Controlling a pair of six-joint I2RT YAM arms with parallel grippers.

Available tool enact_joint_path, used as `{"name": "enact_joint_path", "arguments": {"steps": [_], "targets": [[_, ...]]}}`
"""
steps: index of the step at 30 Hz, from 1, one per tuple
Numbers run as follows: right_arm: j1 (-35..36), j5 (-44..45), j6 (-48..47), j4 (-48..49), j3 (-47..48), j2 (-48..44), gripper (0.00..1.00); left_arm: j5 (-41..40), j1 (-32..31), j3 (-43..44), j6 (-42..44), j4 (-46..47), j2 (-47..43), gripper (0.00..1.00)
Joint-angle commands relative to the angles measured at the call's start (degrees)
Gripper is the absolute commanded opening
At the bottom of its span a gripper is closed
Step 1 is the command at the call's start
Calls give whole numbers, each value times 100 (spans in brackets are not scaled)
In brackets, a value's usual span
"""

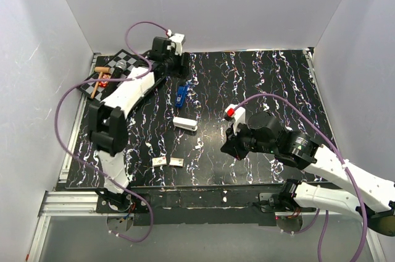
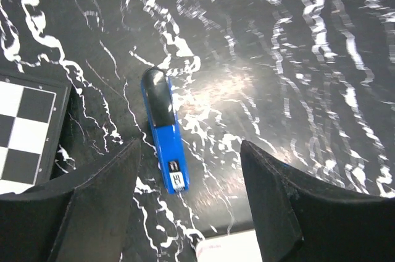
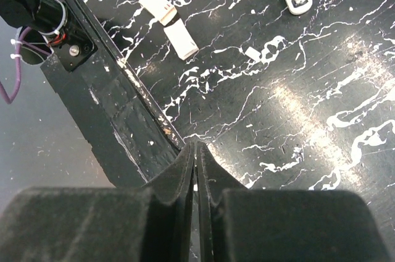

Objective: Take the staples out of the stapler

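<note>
The blue stapler (image 2: 165,135) lies flat and closed on the black marbled table (image 1: 259,83), just beside the checkerboard (image 2: 24,129) and well toward the far left of the work area. That explains why the left arm is stretched so far out. The left gripper (image 2: 191,157) hangs over the stapler with its fingers (image 2: 92,212) spread wide, one on either side of the stapler's long body and touching neither it nor the table. I judge that this straddle lines the pads up with the narrow flanks, so that a descent would pin the body for opening. The right gripper (image 3: 196,147) sits high over the near part of the table, by the front edge, with its pads pressed together and nothing I can make out between them. Being well apart from the blue stapler, it looks parked out of the left arm's way, with a slim closed tip that would suit prying or nudging. No staples show in any view, and since the stapler is shut, they are probably inside it. A white stapler (image 1: 185,123) lies between the two arms, two small tan-and-white boxes (image 3: 157,4) rest near the front edge, and a tiny white scrap (image 3: 252,54) lies between them and the white stapler. None of these is being handled.
</note>
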Motion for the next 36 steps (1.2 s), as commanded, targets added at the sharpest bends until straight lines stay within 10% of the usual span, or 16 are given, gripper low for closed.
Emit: {"name": "enact_joint_path", "arguments": {"steps": [1,21,36], "targets": [[-18,65,46,-82,183,-49,15,814,20,-610,291,435,-1518,66],[-36,450,20,-803,860,496,45,2212,-498,-3678,1160,215,-4736,68],[-36,109,2,-821,711,329,57,2547,-946,-4154,3392,286,-4009,75]]}}
